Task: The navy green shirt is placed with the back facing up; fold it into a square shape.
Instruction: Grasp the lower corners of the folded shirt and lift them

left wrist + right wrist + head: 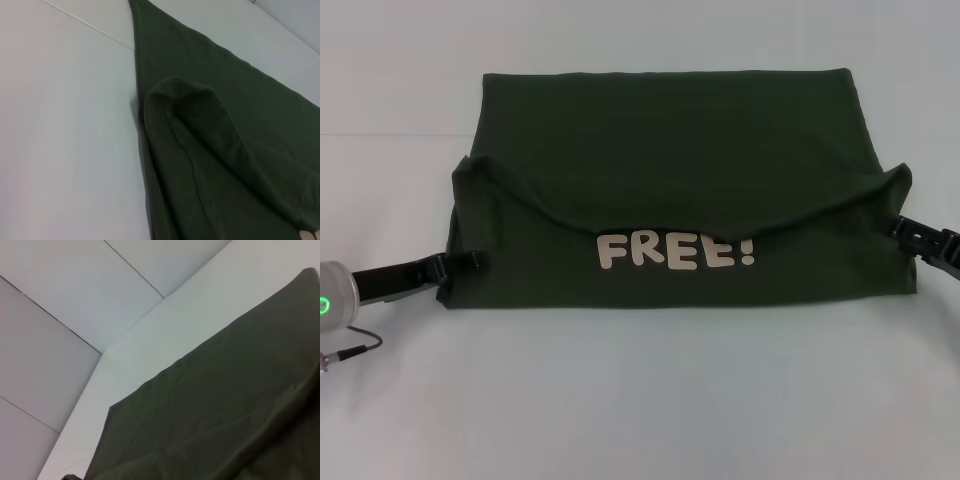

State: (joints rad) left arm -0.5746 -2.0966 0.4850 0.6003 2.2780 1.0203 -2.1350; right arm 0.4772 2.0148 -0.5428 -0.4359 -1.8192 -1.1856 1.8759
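The navy green shirt (pixel 670 180) was laid flat at the centre of the white worktop (pixel 640 400), its long axis running left to right. A folded flap drooped across it, above the upright lettering "FREE!" (pixel 676 251). The left end effector (pixel 460 262) was clenched on the shirt's left edge, the right end effector (pixel 903 228) on its right edge. Bare worktop was seen around every edge.

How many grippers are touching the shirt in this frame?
2. The left gripper is at the navy green shirt's left edge; the right gripper is at its right edge. Cloth may hide their fingertips.
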